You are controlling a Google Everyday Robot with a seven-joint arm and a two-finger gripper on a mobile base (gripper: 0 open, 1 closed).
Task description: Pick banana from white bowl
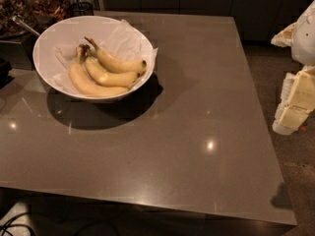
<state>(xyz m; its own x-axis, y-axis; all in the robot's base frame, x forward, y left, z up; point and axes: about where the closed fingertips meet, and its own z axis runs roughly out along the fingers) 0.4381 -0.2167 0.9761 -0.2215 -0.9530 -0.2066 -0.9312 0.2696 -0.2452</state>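
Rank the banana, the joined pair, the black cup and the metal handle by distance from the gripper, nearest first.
The gripper is at the right edge, off the table.
1. banana, at the back of the white bowl; the joined pair beside it is too close to call.
2. black cup, behind the bowl.
3. metal handle, far left.

You see a dim, warm scene lit from overhead: the bowl (pixel 39 58) throws a broad dark shadow toward you and right across the table (pixel 197 181), where small lamp glints shine. The gripper (pixel 295 104), at the right edge, catches pale light; the surroundings lie dark.
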